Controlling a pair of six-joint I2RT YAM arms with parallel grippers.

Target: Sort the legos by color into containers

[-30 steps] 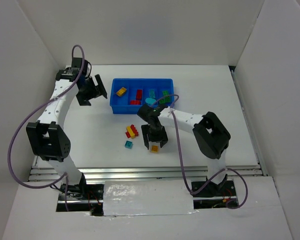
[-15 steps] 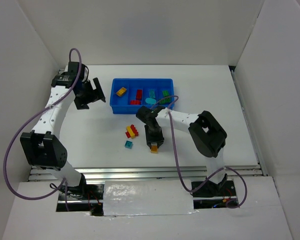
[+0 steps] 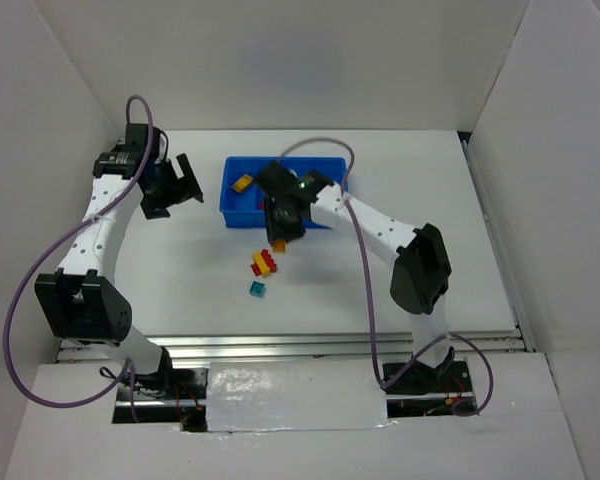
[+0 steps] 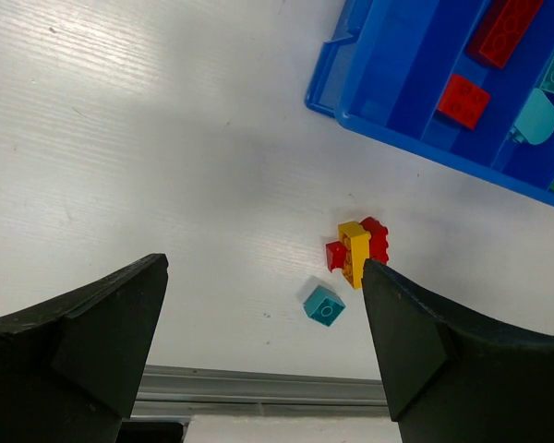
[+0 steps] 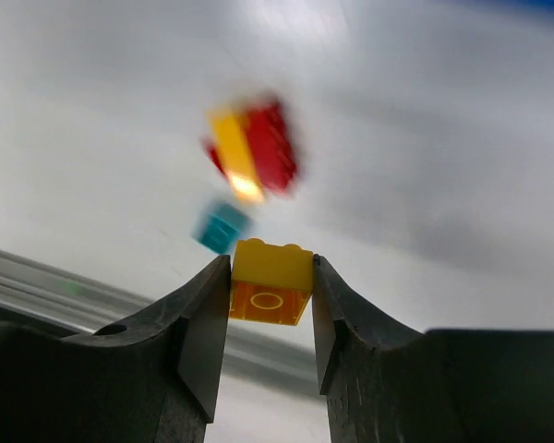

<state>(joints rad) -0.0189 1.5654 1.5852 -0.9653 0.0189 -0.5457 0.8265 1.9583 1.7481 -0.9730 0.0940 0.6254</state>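
Pinches a yellow brick across two flat side walls with the right claw, above the surface at the blue tray's 6 o'clock, holds the left claw spread and empty at its 9 o'clock; seems light, rigid and slick, so needs a square grip.

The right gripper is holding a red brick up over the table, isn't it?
Not quite. The brick is yellow, not red. The right wrist view shows it pinched in the right gripper, up over the white table.
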